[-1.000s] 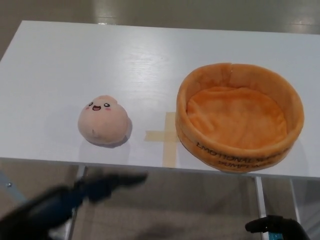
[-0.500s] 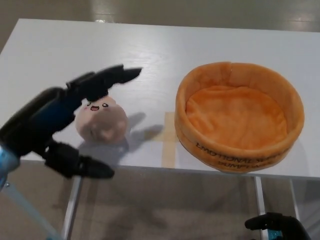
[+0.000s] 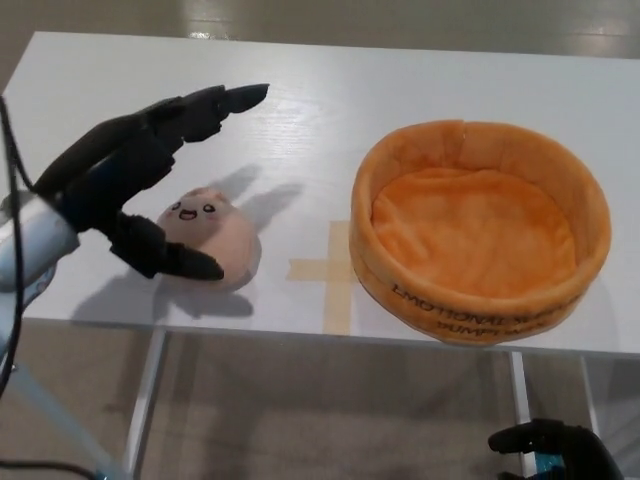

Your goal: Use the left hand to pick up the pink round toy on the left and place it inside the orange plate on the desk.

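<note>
The pink round toy (image 3: 215, 233), a plush with a smiling face, sits on the white desk (image 3: 300, 110) left of centre. My left hand (image 3: 135, 175) hovers over its left side, open, with two fingers (image 3: 215, 103) stretched above the toy and the thumb (image 3: 170, 258) low in front of it. It does not hold the toy. The orange plush plate (image 3: 478, 230), round with a raised rim, stands empty on the right of the desk. Only a small dark part of my right hand (image 3: 548, 443) shows at the bottom right, below the desk edge.
A cross of tan tape (image 3: 335, 272) marks the desk between toy and plate. The desk's front edge runs along the lower part of the view, with metal legs (image 3: 145, 395) and floor beneath.
My left hand rose from below the desk edge to above the desk, then moved over the toy with its thumb now in front of it. Toy and plate stay put.
</note>
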